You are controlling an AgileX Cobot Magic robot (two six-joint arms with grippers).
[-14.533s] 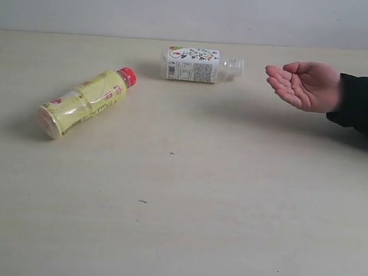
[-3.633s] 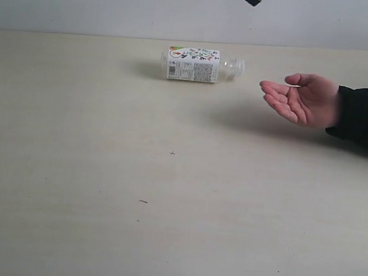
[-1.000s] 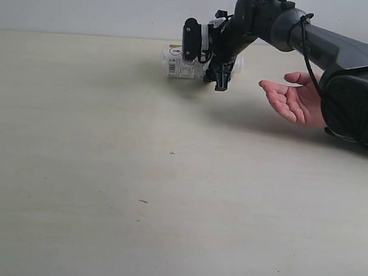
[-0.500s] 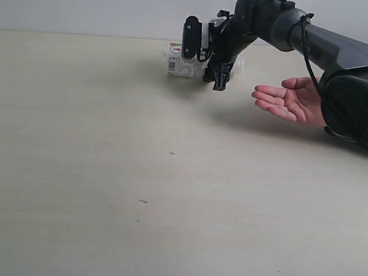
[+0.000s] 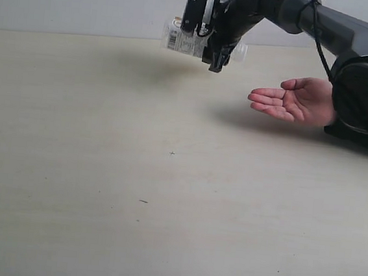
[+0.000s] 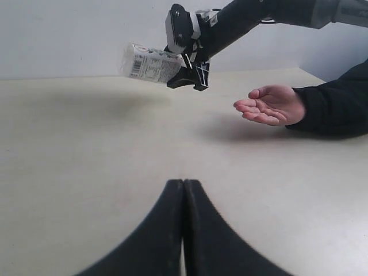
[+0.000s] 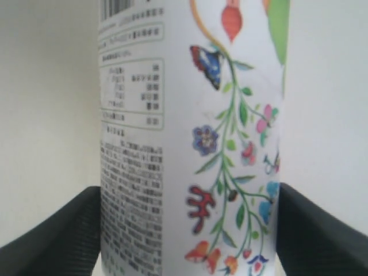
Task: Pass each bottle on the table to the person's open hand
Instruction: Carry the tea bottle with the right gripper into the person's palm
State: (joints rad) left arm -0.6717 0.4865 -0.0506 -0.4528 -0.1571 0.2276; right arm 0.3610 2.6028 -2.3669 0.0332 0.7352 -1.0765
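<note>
The bottle [image 5: 180, 40], clear with a white flower-printed label, hangs on its side clear of the counter [image 5: 164, 208]. In the exterior view it sits near twelve o'clock. The right claw [image 5: 211, 48] is clamped on it, jaws pressed against both sides of the label, as the right wrist view shows close up [image 7: 190, 138]. The open hand [image 5: 295, 100] waits palm up at about four o'clock from the bottle, near but apart, low over the counter.

The step in hand looks like the carry to the palm. To do it well, the arm should travel toward four o'clock and sink gently, keeping the bottle level so that its neck end does not jab the fingertips. It is best to bring the body of the bottle over the middle of the palm, not the fingers, and to part the jaws only once it rests there. A smooth plastic label could slip, so the grip should stay firm until then.

The left claw [image 6: 184, 195] stays out of the way at eight o'clock, jaws pressed together and holding nothing.
</note>
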